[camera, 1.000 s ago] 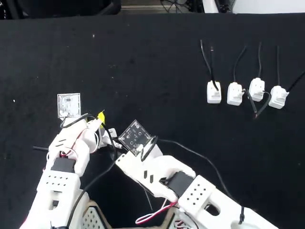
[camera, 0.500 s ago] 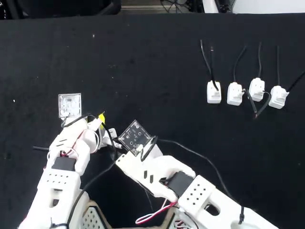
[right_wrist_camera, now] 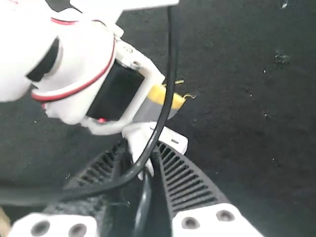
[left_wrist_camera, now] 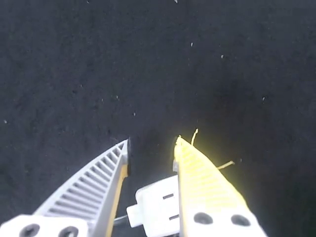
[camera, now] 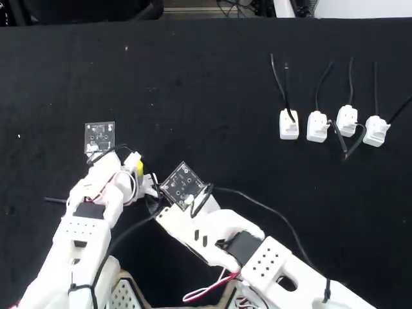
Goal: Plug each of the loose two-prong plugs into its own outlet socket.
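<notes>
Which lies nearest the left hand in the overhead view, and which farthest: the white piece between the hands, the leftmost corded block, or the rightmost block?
1. White piece: right at the left hand.
2. Leftmost block: off to the right, near end of the row.
3. Rightmost block: far end of that row.

Socket [left_wrist_camera: 155,210] between the left gripper [left_wrist_camera: 152,141] fingers, which stand apart. One flank is covered by the yellow finger [left_wrist_camera: 197,182], the rear is cut off at the frame edge, and no prongs are seen.

Right gripper [right_wrist_camera: 140,148]: plug's tail pinched between its fingers, contact masked by the black cable [right_wrist_camera: 169,74] crossing in front. Left arm's body [right_wrist_camera: 74,64] blocks the table beyond those fingertips.

High view: right fingertips lie under the wrist camera board [camera: 183,182]. White corded blocks [camera: 317,127] sit well apart from the fingers, too small to tell plug from socket.
</notes>
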Tool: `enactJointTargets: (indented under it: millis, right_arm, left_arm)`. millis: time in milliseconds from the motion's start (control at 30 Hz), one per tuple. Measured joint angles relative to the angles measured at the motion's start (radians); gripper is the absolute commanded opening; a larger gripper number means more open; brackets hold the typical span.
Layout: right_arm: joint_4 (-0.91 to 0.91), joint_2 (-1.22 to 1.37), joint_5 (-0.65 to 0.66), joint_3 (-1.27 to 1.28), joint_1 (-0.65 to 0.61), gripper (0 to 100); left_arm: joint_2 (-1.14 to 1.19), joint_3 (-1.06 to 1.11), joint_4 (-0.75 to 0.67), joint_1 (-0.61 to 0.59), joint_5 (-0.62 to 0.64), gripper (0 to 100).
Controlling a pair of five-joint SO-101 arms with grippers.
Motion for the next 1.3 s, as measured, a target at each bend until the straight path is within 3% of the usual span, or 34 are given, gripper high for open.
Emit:
enactJointTargets:
  millis: [167,567,667,833,1100,1300]
  right_arm:
    - [0.110,-0.014,0.017,-0.005,0.037,1.1]
    - [0.275,-0.015,0.018,-0.123,0.143,1.1]
    - [0.328,-0.014,0.018,-0.173,0.152,1.1]
    - [0.347,0.103,0.018,-0.250,0.153,1.1]
    - [0.394,0.404,-0.028,-0.419,0.207,1.1]
    - [0.428,0.516,-0.028,-0.482,0.209,1.1]
  left_arm:
    - [-0.120,0.002,0.023,-0.074,0.000,16]
    - [-0.512,0.037,0.247,-0.187,0.023,16]
    - [-0.508,0.037,0.258,-0.190,-0.038,16]
    - [-0.330,-0.037,0.259,-0.189,-0.061,16]
    - [0.230,-0.287,0.262,-0.213,-0.081,16]
    - [0.543,-0.508,0.434,-0.264,-0.117,16]
